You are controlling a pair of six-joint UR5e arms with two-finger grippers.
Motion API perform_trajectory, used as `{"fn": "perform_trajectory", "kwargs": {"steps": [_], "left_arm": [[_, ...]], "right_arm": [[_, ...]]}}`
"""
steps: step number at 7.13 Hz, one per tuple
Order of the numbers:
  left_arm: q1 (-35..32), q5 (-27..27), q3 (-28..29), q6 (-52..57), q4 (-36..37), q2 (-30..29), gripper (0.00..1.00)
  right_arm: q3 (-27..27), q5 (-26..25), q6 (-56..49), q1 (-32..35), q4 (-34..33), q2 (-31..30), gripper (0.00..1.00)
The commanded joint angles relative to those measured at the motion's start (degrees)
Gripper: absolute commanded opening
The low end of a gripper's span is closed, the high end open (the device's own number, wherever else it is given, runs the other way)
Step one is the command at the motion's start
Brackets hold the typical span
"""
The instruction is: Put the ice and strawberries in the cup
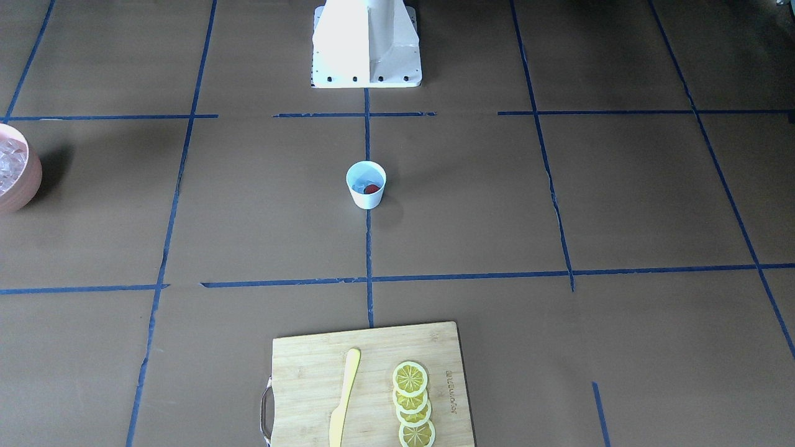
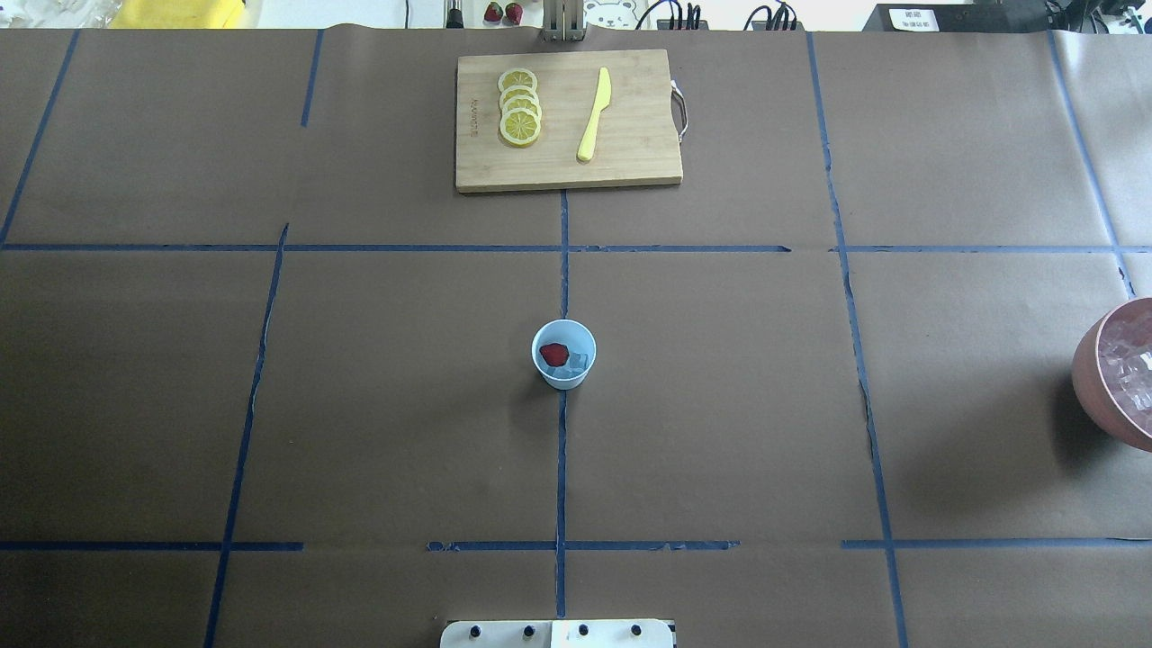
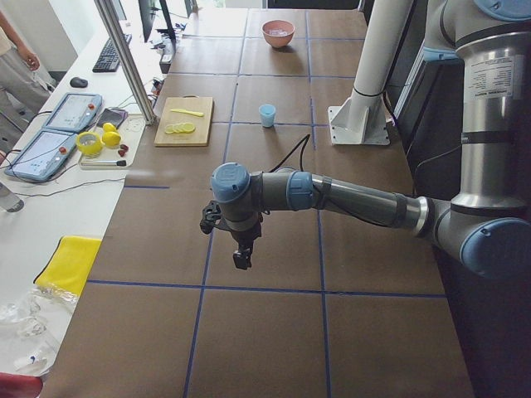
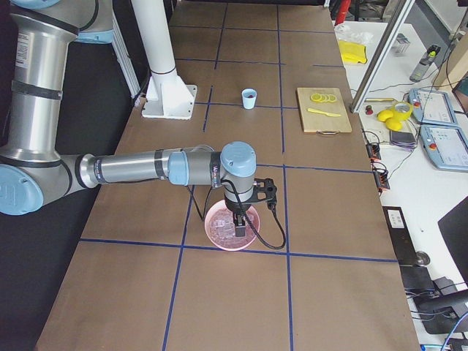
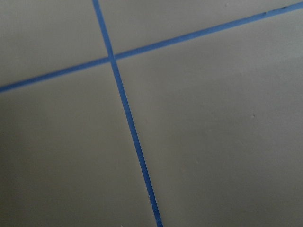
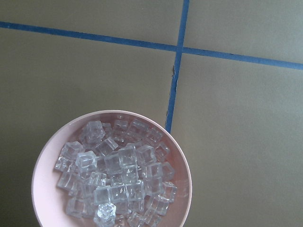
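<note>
The light-blue cup (image 2: 563,354) stands at the table's middle on a blue tape line, also seen in the front view (image 1: 366,184). Inside it lie a red strawberry (image 2: 553,354) and a clear piece of ice (image 2: 576,363). Many more ice cubes (image 6: 118,175) fill the pink bowl (image 6: 42,156) at the robot's right end. My right gripper (image 4: 239,225) hangs just over that bowl; it shows only in the exterior right view, so I cannot tell its state. My left gripper (image 3: 241,259) hovers over bare table far from the cup; I cannot tell its state either.
A wooden cutting board (image 2: 630,162) at the far side carries lemon slices (image 2: 519,106) and a yellow knife (image 2: 594,114). The robot's white base (image 1: 366,46) stands at the near side. A side bench with tablets (image 3: 50,137) runs along the far edge, with a person (image 3: 12,58) beside it.
</note>
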Motion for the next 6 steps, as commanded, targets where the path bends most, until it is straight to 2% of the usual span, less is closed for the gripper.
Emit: {"fn": "perform_trajectory", "kwargs": {"steps": [1, 6], "left_arm": [[-0.3, -1.6, 1.1, 0.1, -0.7, 1.1, 0.99], [-0.5, -1.4, -1.5, -0.5, -2.0, 1.7, 1.0]], "right_arm": [[-2.0, -0.7, 0.0, -0.1, 0.3, 0.6, 1.0], [-1.4, 0.1, 0.0, -0.1, 0.8, 0.5, 1.0]]}}
